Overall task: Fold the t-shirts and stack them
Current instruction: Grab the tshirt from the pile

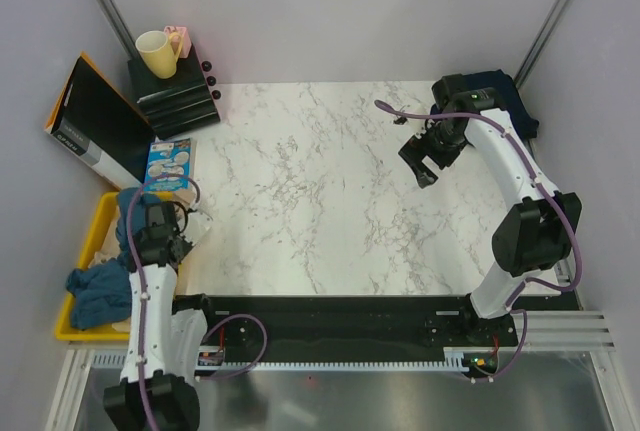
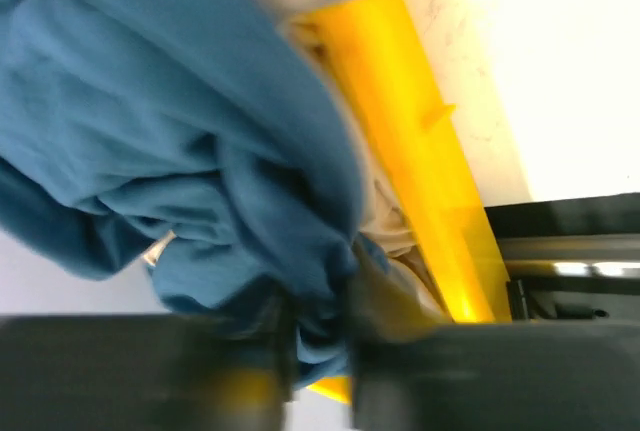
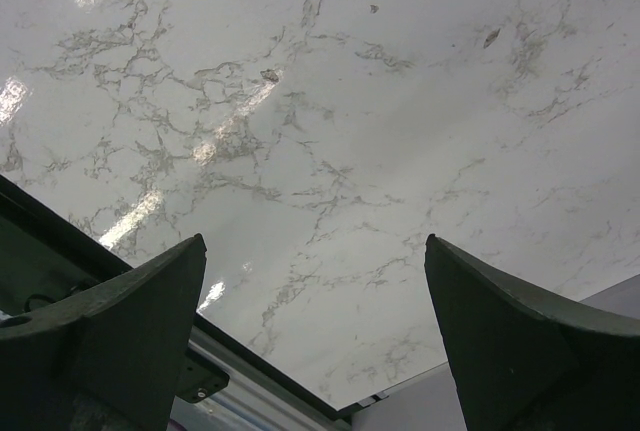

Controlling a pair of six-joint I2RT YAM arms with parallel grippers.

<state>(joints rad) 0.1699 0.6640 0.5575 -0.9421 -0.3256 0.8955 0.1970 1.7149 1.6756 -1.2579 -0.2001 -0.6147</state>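
L gripper (image 2: pixel 320 366) narrowed on a steel-blue t-shirt (image 2: pixel 180 131) fold in yellow tray (image 2: pixel 425 161) — lift slow, clear the rim w/o snagging — R gripper (image 3: pixel 312 251) wide, empty.

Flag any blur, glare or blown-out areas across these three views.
Left wrist: blurred mainly at the gripper fingers and the cloth nearest them, the table blown out white. Right wrist: sharp, with bright glare streaks on the marble. Top external: sharp, evenly lit.
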